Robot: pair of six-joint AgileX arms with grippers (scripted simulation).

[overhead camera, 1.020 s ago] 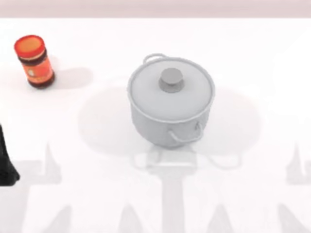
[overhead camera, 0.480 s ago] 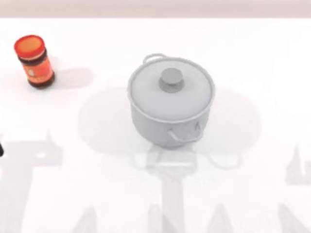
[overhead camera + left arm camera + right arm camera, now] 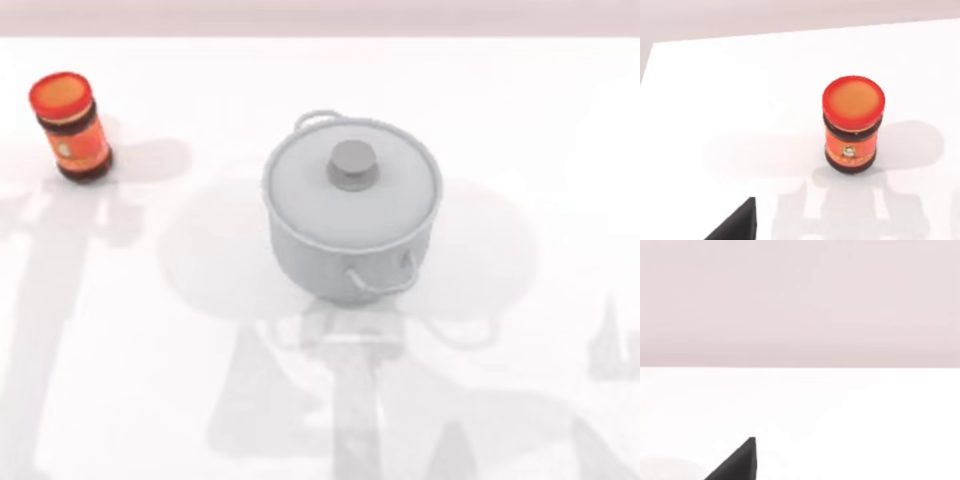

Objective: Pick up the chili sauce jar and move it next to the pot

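The chili sauce jar (image 3: pixel 70 125) stands upright at the table's far left, with a red-orange lid, dark contents and a red-orange label. The large pale grey pot (image 3: pixel 350 205), lidded with a grey knob and two loop handles, sits near the middle, well apart from the jar. Neither arm shows in the top view. In the left wrist view the jar (image 3: pixel 852 125) stands a little ahead of my left gripper (image 3: pixel 735 227), of which only a black tip shows, apart from the jar. My right gripper (image 3: pixel 737 465) also shows just one black tip, over bare table.
The white table's far edge (image 3: pixel 800 367) meets a pale pink wall. Grey arm shadows lie over the front half of the table (image 3: pixel 330 400), and one reaches up to the jar's foot.
The dark part of my left arm at the top view's left edge has gone out of view. The arm shadows have shifted, one stretching up toward the jar. Jar and pot have not moved.
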